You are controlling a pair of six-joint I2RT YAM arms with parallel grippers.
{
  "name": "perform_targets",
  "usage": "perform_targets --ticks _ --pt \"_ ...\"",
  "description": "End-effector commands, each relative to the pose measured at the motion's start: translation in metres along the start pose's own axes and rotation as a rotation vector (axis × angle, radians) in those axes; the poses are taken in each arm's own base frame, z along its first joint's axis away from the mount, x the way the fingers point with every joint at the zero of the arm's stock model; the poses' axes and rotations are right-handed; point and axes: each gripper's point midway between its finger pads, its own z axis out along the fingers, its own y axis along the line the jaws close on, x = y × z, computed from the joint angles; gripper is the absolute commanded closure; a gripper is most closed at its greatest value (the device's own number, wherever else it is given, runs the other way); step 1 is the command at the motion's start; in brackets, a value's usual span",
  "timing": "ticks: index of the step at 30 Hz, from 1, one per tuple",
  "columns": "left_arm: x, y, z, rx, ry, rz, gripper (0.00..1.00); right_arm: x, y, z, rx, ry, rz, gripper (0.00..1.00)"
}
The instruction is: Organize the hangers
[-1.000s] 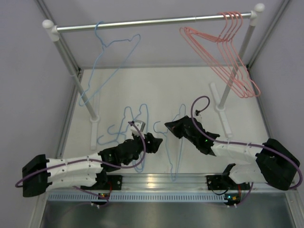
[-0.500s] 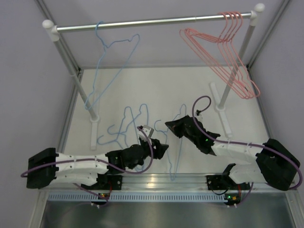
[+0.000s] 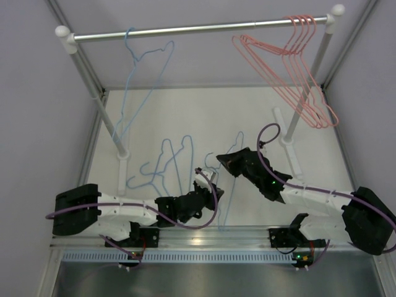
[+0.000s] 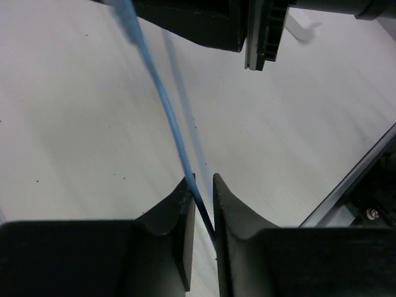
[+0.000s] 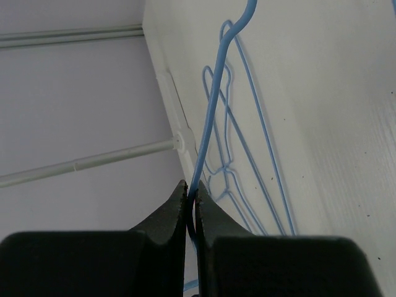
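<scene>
The right tool (image 5: 190, 189) is gripping one light blue hanger (image 5: 210, 108), its two fingers pressed together on the thin wire just below the hook. The hanger is slanting down from there toward the near edge of the white desk (image 3: 185, 111). The left tool (image 4: 203, 182) is reaching in from the left, and its fingers are standing narrow with the same blue wire running between them; whether they are pinching it cannot be told, since a slit of desk is showing beside the wire. In the overhead view the two tools are sitting close together near the middle of the desk, the right one just beyond the left.

Two more light blue hangers (image 3: 162, 166) are lying flat and overlapping on the desk, to the left of the tools. A fourth light blue hanger (image 3: 141, 93) is hanging from the left part of the silver rail (image 3: 185, 30). Four pink-red hangers (image 3: 291, 74) are hanging bunched together at the rail's right end, beside its white upright.
</scene>
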Motion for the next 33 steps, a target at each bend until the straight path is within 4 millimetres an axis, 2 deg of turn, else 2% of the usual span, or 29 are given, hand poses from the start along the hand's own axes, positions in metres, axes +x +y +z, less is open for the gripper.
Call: perform_targets --ticks 1,2,3,5,8,11,12,15,21,22,23,25,33 --pt "-0.032 -0.021 0.002 0.042 -0.097 -0.047 0.82 -0.011 0.036 -0.007 -0.094 -0.024 0.031 1.0" --pt "-0.032 -0.021 0.001 0.038 -0.095 -0.044 0.95 -0.013 0.039 -0.009 -0.102 -0.028 0.021 1.0" --pt "-0.035 -0.021 -0.002 0.039 -0.101 -0.045 1.0 -0.014 0.04 -0.01 -0.101 -0.033 0.015 1.0" --pt "-0.039 -0.021 -0.005 0.036 -0.109 -0.047 1.0 -0.015 0.041 -0.012 -0.095 -0.037 -0.014 0.97" --pt "-0.051 -0.019 -0.012 0.027 -0.132 -0.056 1.0 -0.016 0.04 -0.014 -0.079 -0.04 -0.068 0.83" --pt "-0.065 -0.015 -0.021 0.01 -0.152 -0.067 1.0 -0.018 0.04 -0.019 -0.052 -0.05 -0.133 0.61" --pt "-0.069 -0.012 -0.023 -0.016 -0.151 -0.066 1.0 -0.019 0.038 -0.019 -0.038 -0.063 -0.149 0.49" --pt "-0.088 -0.013 -0.03 -0.035 -0.173 -0.099 1.0 -0.024 0.036 -0.025 -0.007 -0.087 -0.196 0.38" --pt "-0.109 -0.007 -0.039 -0.108 -0.174 -0.11 1.0 -0.035 0.032 -0.047 0.015 -0.148 -0.243 0.34" --pt "-0.121 -0.011 -0.041 -0.107 -0.189 -0.126 1.0 -0.036 0.034 -0.053 0.009 -0.153 -0.245 0.34" --pt "-0.12 -0.005 -0.042 -0.15 -0.18 -0.113 1.0 -0.038 0.034 -0.056 0.01 -0.158 -0.251 0.34" --pt "-0.134 -0.01 -0.043 -0.166 -0.185 -0.122 1.0 -0.041 0.034 -0.063 0.006 -0.17 -0.253 0.32" --pt "-0.138 -0.031 -0.035 -0.121 -0.138 -0.1 1.0 -0.053 0.058 -0.079 -0.04 -0.218 -0.284 0.23"
